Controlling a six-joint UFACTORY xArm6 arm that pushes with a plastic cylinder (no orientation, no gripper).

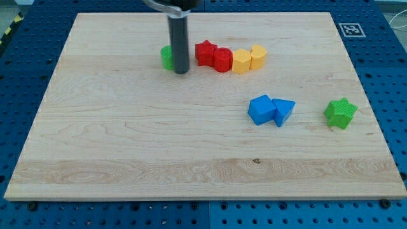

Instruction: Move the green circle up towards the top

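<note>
**Tip against the green circle**

Where the wood board (127, 146) nears its 12 o'clock edge, my tip (181, 71) touches the green circle (166, 58), which sits at its 10 o'clock. No jaws exist; the rod grips nothing. At 3 o'clock run red blocks (213, 56), then yellow (249, 59). Toward 4 o'clock lie blue blocks (270, 110) and a green star (340, 112).

The board (127, 140) is pale wood, smooth, its grain showing. The green circle (166, 57) and the blue blocks (270, 111) toward its right edge look like matt plastic. The rod (179, 41) is dark with a slight sheen.
</note>
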